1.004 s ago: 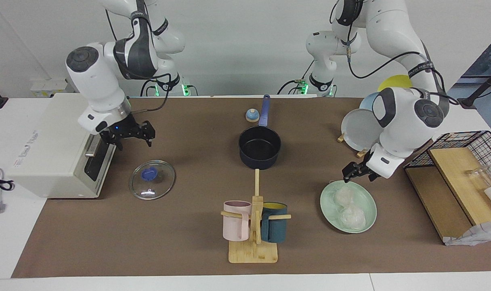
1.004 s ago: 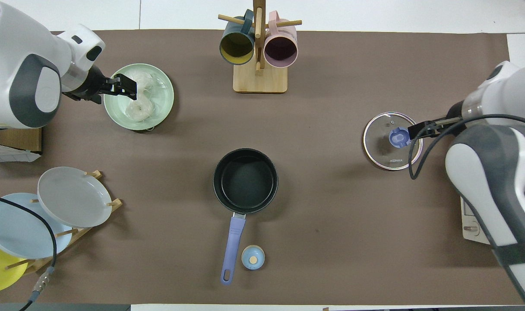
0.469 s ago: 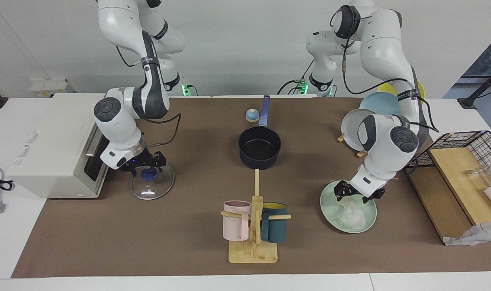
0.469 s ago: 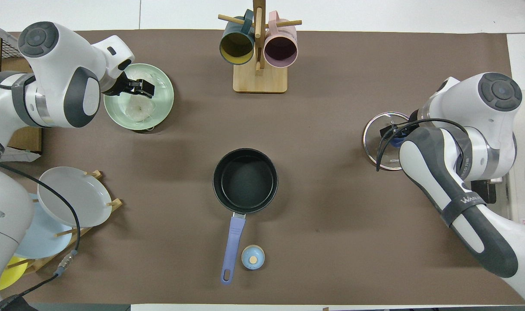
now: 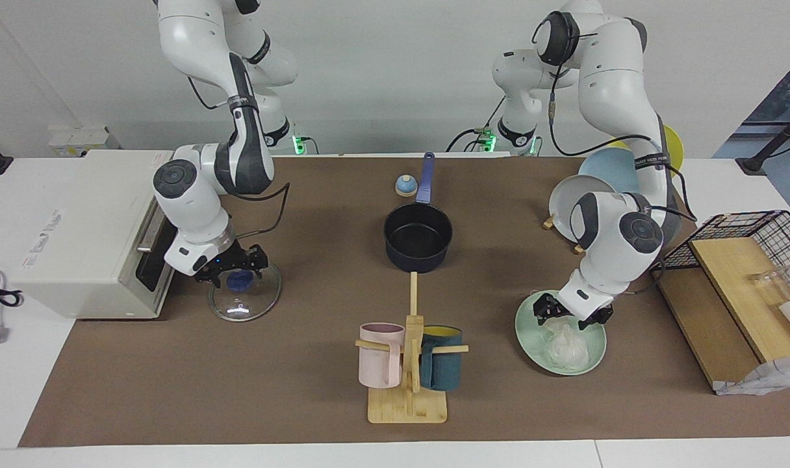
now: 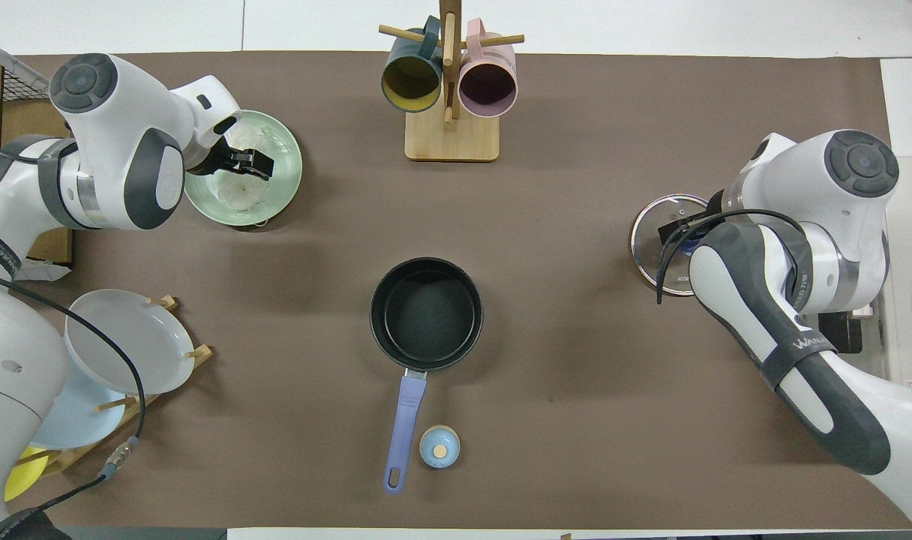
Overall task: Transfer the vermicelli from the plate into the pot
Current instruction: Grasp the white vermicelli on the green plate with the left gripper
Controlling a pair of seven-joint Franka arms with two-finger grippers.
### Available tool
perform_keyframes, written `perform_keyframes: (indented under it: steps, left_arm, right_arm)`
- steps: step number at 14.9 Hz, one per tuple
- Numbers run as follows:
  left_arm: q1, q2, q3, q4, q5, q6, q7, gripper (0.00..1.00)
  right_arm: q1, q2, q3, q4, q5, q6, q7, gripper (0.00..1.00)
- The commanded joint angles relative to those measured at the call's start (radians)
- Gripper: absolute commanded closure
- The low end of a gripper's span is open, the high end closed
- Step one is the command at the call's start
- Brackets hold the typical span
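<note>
I have the left hand [image 5: 569,313] down over the mint-green plate [image 5: 528,338], which sits toward the left arm's end of the table, farther from the robots than the pot; its fingers stand wide apart and straddle the vermicelli clump that lies nearer to the robots, with nothing gripped yet as far as I can judge. The vermicelli [image 5: 566,344] is on that plate, one clump under the hand and the other showing clearly just in front of it. I keep the fingers spread because a loose tangle of thin threads needs a broad bite to come up as one bundle. The pot [image 5: 418,236] waits mid-table, empty, its long blue handle pointing toward the robots so the open mouth is free to receive a drop from above. My right hand [image 5: 230,268] hovers over the blue knob of the glass lid [image 5: 265,300] at the right arm's end of the table, fingers also open and holding nothing; the lid lies flat beside the white oven [image 5: 76,234], parked off the pot, and I judge the closing pinch on the noodles comes next
</note>
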Motion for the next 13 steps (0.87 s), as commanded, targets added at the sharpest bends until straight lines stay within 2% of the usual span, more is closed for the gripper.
perform_keyframes:
  steps: [1, 2, 4, 5, 9, 13]
  left_arm:
    - [-0.010, -0.019, 0.007, -0.028, 0.020, 0.021, 0.007, 0.19]
    - [-0.011, -0.019, 0.009, -0.028, 0.020, 0.021, 0.005, 0.39]
    - [-0.008, -0.019, 0.009, -0.024, 0.020, 0.009, 0.007, 0.93]
    - [-0.005, -0.019, 0.009, -0.020, 0.020, 0.004, 0.008, 1.00]
    - [-0.001, -0.018, 0.007, 0.035, 0.009, -0.043, 0.007, 1.00]
    - [0.001, -0.051, 0.010, 0.159, -0.052, -0.293, 0.005, 1.00]
  right_arm:
    - [-0.008, 0.000, 0.004, -0.022, 0.013, 0.021, -0.031, 0.00]
    - [-0.008, -0.001, 0.004, -0.027, 0.013, 0.021, -0.032, 0.00]
    - [-0.008, -0.003, 0.004, -0.030, 0.013, 0.018, -0.036, 0.04]
    - [-0.008, -0.004, 0.004, -0.039, 0.013, 0.017, -0.037, 0.07]
    - [-0.011, -0.008, 0.004, -0.043, 0.013, 0.002, -0.086, 0.07]
    - [-0.020, -0.009, 0.004, -0.039, 0.013, -0.006, -0.086, 0.07]
